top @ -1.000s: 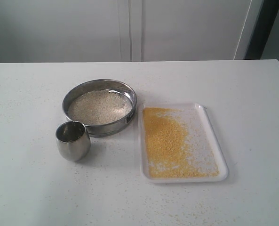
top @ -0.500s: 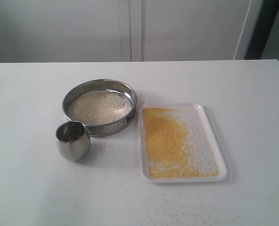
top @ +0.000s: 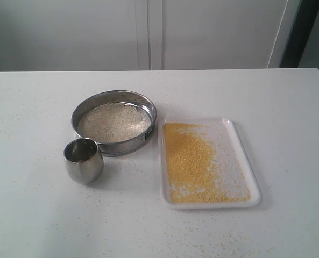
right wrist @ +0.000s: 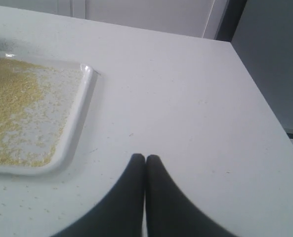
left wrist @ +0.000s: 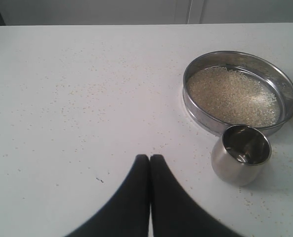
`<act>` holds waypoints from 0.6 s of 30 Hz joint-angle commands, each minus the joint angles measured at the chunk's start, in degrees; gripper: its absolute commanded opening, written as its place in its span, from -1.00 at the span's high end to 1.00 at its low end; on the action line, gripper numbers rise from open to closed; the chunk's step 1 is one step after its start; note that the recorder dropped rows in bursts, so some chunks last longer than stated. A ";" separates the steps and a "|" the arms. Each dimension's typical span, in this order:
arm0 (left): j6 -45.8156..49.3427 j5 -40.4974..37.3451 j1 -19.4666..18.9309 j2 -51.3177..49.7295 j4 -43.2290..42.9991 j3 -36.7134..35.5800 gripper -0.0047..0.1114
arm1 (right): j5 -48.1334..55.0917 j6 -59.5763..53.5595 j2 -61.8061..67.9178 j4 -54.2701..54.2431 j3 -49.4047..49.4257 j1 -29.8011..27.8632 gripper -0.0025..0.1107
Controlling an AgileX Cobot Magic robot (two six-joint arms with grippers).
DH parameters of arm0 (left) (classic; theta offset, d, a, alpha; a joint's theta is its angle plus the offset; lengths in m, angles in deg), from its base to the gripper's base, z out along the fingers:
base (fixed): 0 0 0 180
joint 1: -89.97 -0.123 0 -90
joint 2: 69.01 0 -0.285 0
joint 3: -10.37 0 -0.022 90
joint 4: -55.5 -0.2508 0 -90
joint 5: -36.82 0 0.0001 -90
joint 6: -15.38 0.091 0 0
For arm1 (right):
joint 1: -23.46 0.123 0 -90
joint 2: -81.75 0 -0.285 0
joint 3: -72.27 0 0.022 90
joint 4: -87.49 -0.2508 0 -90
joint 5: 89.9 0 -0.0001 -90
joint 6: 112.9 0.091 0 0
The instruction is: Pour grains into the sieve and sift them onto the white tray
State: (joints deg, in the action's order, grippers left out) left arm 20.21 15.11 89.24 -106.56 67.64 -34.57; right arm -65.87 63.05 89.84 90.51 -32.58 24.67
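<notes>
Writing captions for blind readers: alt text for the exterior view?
Steel sieve holding pale grains beside a white tray strewn with golden grains; a small steel cup stands before the sieve on a white table.

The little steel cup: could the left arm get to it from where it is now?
Probably yes. Only bare table lies between the shut left gripper and the cup. The sieve stands close beside the cup but not in the way. The gripper would have to open first.

bare lab-like test room: plain white table (top: 288, 107), blank white wall panels (top: 68, 32)
</notes>
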 commanded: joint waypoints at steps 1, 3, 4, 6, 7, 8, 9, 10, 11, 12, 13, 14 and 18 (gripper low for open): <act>0.10 -0.25 -0.10 0.47 0.20 -0.29 0.92 | -2.13 -0.21 -0.30 0.50 1.84 0.13 0.96; 0.10 -0.25 -0.10 0.47 0.20 -0.29 0.92 | -2.55 -0.21 -0.30 0.50 2.06 0.13 0.96; 0.10 -0.25 -0.10 0.47 0.20 -0.29 0.92 | -2.80 -0.21 -0.30 0.50 2.06 0.13 0.96; 0.10 -0.25 -0.10 0.47 0.20 -0.29 0.92 | -3.28 -0.21 -0.30 0.50 2.06 0.13 0.96; 0.10 -0.25 -0.10 0.47 0.20 -0.29 0.92 | -3.83 -0.21 -0.30 0.50 2.06 0.13 0.96; 0.10 -0.25 -0.10 0.47 0.20 -0.29 0.92 | -3.83 -0.21 -0.30 0.18 2.06 0.13 0.96; 0.10 -0.25 -0.10 0.47 0.20 -0.29 0.92 | -3.83 -0.21 -0.30 0.18 2.06 0.13 0.96; 0.10 -0.25 -0.10 0.47 0.20 -0.29 0.92 | -3.83 -0.21 -0.30 0.18 2.06 0.13 0.96; 0.10 -0.25 -0.10 0.47 0.20 -0.29 0.92 | -3.83 -0.21 -0.30 0.05 2.06 0.13 0.96; 0.10 -0.25 -0.10 0.47 0.20 -0.29 0.92 | -3.83 -0.21 -0.30 0.05 2.06 0.13 0.96; 0.10 -0.25 -0.10 0.47 0.20 -0.29 0.92 | -3.83 -0.21 -0.30 0.05 2.06 0.13 0.96; 0.10 -0.25 -0.10 0.47 0.20 -0.29 0.92 | -3.83 -0.21 -0.30 -0.08 2.06 0.13 0.96; 0.10 -0.25 -0.10 0.47 0.20 -0.29 0.92 | -3.83 -0.21 -0.30 -1.07 2.06 0.13 0.96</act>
State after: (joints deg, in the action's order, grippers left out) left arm 20.21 15.11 89.24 -106.56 67.64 -34.57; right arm -69.00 63.05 89.84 90.11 -30.84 24.67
